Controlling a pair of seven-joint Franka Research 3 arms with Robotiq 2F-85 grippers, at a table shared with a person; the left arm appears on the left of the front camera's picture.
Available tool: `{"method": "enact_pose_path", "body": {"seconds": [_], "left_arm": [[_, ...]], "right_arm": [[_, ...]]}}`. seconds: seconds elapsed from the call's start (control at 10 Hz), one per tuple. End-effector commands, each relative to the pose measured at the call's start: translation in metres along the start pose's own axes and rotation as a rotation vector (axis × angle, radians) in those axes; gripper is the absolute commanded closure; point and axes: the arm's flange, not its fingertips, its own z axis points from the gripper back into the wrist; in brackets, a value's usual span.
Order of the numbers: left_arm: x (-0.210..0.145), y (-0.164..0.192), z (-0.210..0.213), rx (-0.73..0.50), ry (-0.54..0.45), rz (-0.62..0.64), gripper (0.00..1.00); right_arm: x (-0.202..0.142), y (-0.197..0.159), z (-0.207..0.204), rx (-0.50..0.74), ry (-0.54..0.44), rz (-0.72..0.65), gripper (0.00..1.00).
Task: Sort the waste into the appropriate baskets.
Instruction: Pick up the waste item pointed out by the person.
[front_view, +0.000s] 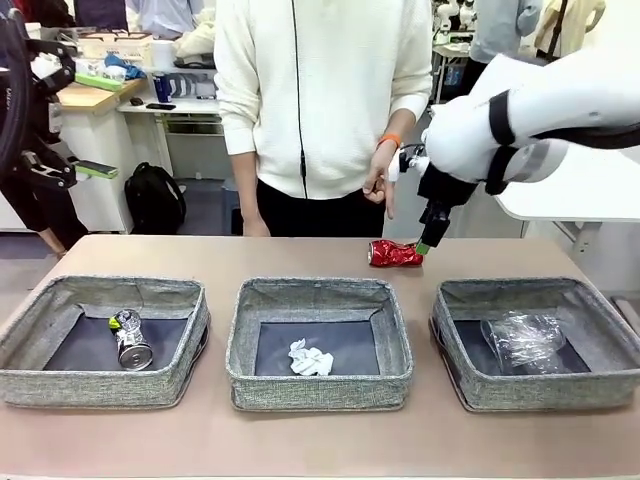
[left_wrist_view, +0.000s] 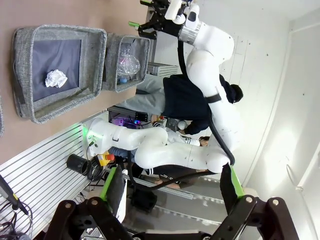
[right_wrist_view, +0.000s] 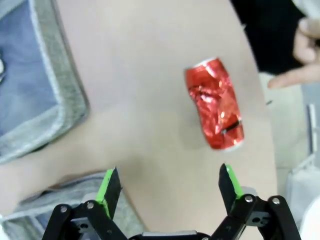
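Observation:
A crushed red can (front_view: 395, 253) (right_wrist_view: 215, 110) lies on the table behind the baskets. My right gripper (front_view: 424, 245) (right_wrist_view: 167, 182) hovers open just right of it, apart from it, with nothing between its fingers. The left basket (front_view: 60, 378) holds a silver can (front_view: 130, 340). In the middle basket (front_view: 320, 385) (left_wrist_view: 30, 100) lies a crumpled white paper wad (front_view: 310, 358) (left_wrist_view: 56, 78). The right basket (front_view: 600, 380) (left_wrist_view: 112, 60) holds clear plastic waste (front_view: 525, 340) (left_wrist_view: 129, 64). My left gripper (left_wrist_view: 170, 184) is open and empty, raised well away from the table.
A person in a white top stands at the far edge, one hand (front_view: 383, 185) (right_wrist_view: 300, 60) hanging just beyond the red can. Bare table runs along the front of the baskets and behind the left and middle ones.

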Motion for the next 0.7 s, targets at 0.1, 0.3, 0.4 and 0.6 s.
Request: {"method": "enact_pose_path", "body": {"seconds": [0.1,0.3,0.4,0.6], "left_arm": [[-0.001,0.0,0.0,-0.023,0.005,-0.023,0.0],[-0.001,0.0,0.0,-0.023,0.005,-0.023,0.0],[-0.001,0.0,0.0,-0.023,0.005,-0.023,0.0],[-0.001,0.0,0.0,-0.023,0.005,-0.023,0.0]], "right_arm": [[-0.005,-0.03,-0.021,0.011,-0.023,0.142,0.0],[-0.008,-0.046,-0.041,-0.016,0.003,0.124,0.0],[-0.009,-0.054,-0.051,-0.025,0.001,0.147,0.0],[-0.008,-0.067,-0.072,-0.009,-0.054,0.231,0.0]]}}
